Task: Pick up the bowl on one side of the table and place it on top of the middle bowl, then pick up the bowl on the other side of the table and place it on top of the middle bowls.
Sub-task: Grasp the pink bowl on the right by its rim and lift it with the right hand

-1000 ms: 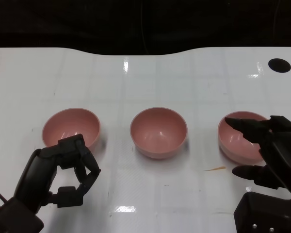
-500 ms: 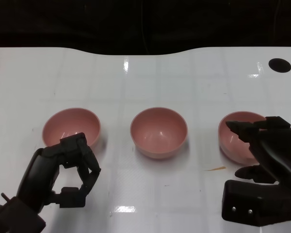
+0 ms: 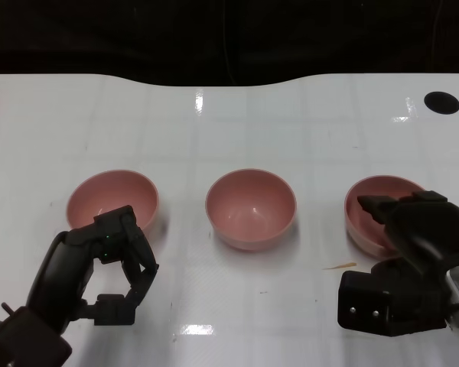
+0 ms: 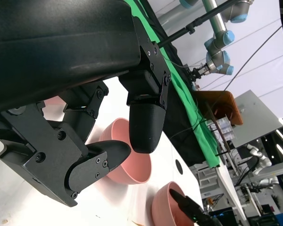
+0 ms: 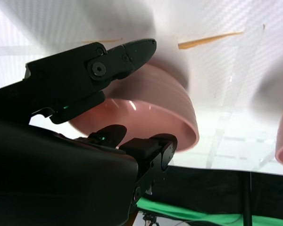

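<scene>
Three pink bowls stand in a row on the white table (image 3: 237, 138): left bowl (image 3: 107, 197), middle bowl (image 3: 250, 205), right bowl (image 3: 367, 200). My left hand (image 3: 111, 264) hovers just in front of the left bowl, fingers nearly shut and holding nothing. My right hand (image 3: 413, 229) straddles the right bowl's near rim. In the right wrist view, one finger (image 5: 122, 52) lies along the right bowl's (image 5: 155, 101) outer wall and the others (image 5: 151, 146) reach over its rim. The bowl still sits on the table. The left wrist view shows the middle bowl (image 4: 132, 165) beyond my left hand's fingers (image 4: 144, 127).
A thin orange sliver (image 3: 339, 266) lies on the table between the middle and right bowls. Dark round holes (image 3: 441, 102) mark the table's far corners. The far edge drops into black. Green cloth (image 4: 188, 108) and other robot arms stand beyond the table.
My right wrist has swung in and turned over the right bowl's near rim, so its wrist block now shows. The left hand and all three bowls have stayed in place.
</scene>
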Action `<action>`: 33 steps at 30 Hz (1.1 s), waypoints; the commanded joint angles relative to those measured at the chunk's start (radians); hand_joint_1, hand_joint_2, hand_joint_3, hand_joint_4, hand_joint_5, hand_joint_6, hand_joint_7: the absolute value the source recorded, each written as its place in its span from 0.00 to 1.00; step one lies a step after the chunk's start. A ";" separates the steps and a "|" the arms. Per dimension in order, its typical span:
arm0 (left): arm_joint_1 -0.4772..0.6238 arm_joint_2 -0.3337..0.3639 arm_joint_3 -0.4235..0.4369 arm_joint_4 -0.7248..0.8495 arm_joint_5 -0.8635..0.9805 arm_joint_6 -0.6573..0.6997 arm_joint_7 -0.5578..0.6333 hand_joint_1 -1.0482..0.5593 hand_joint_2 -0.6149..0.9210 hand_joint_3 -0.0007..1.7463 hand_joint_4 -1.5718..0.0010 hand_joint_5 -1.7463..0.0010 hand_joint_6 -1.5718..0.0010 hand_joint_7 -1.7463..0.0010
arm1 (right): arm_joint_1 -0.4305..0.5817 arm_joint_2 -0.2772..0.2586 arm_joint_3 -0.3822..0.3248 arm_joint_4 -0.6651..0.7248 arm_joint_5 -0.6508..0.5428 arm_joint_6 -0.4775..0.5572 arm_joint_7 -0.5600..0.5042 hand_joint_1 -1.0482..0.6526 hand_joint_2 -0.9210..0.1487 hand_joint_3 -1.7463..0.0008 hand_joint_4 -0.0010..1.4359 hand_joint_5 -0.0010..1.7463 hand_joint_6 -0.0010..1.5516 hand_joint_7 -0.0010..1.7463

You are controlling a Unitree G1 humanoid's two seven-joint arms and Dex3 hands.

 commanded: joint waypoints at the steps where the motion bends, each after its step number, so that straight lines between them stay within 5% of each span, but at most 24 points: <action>1: 0.000 0.010 0.010 0.000 0.019 -0.038 0.019 0.60 0.61 0.69 0.47 0.00 0.55 0.05 | -0.037 -0.004 0.017 0.058 0.015 0.001 -0.019 0.28 0.06 1.00 0.30 0.14 0.28 0.01; 9: -0.002 0.007 0.009 0.001 0.020 -0.057 0.019 0.59 0.56 0.76 0.44 0.00 0.53 0.05 | -0.057 -0.016 0.058 0.109 0.016 -0.014 -0.059 0.35 0.02 1.00 0.51 0.13 0.41 0.04; 12: -0.004 0.008 0.009 0.002 0.019 -0.054 0.018 0.60 0.55 0.80 0.44 0.00 0.53 0.04 | -0.062 -0.015 0.064 0.137 0.025 -0.036 -0.115 0.43 0.02 1.00 0.53 0.49 0.53 0.02; 17: -0.008 0.006 0.007 0.002 0.022 -0.045 0.019 0.58 0.54 0.81 0.45 0.00 0.53 0.04 | -0.075 -0.022 0.061 0.196 0.052 -0.122 -0.228 0.51 0.00 0.98 0.53 0.70 0.70 0.04; 21: -0.013 0.009 0.005 0.007 0.024 -0.049 0.016 0.59 0.55 0.82 0.45 0.00 0.54 0.03 | -0.094 -0.031 0.065 0.240 0.054 -0.181 -0.307 0.52 0.00 0.97 0.60 0.98 0.84 0.09; 22: -0.013 0.008 0.005 0.005 0.021 -0.045 0.015 0.59 0.55 0.82 0.45 0.00 0.55 0.03 | -0.098 -0.030 0.067 0.245 0.049 -0.182 -0.321 0.52 0.00 0.95 0.63 0.99 0.81 0.19; 24: -0.010 0.006 0.005 -0.003 0.016 -0.029 0.014 0.59 0.55 0.82 0.44 0.00 0.55 0.03 | -0.102 -0.030 0.072 0.250 0.039 -0.177 -0.341 0.51 0.02 0.92 0.66 1.00 0.62 0.59; 25: -0.010 0.007 0.006 -0.001 0.021 -0.037 0.017 0.59 0.55 0.82 0.44 0.00 0.55 0.03 | -0.103 -0.028 0.071 0.252 0.042 -0.184 -0.359 0.51 0.02 0.91 0.66 1.00 0.59 0.65; 26: -0.011 0.007 0.006 0.002 0.026 -0.044 0.020 0.60 0.55 0.81 0.45 0.00 0.55 0.04 | -0.103 -0.027 0.069 0.254 0.045 -0.190 -0.371 0.51 0.12 0.77 0.68 1.00 0.55 0.78; 29: -0.010 0.008 0.008 0.003 0.021 -0.045 0.017 0.61 0.55 0.81 0.45 0.00 0.54 0.04 | -0.107 -0.019 0.062 0.265 0.058 -0.211 -0.417 0.52 0.37 0.47 0.67 1.00 0.50 0.94; 33: 0.000 0.009 0.006 -0.014 0.008 -0.025 0.008 0.60 0.54 0.82 0.45 0.00 0.54 0.04 | -0.096 -0.026 0.061 0.220 0.058 -0.213 -0.431 0.52 0.42 0.40 0.66 1.00 0.46 1.00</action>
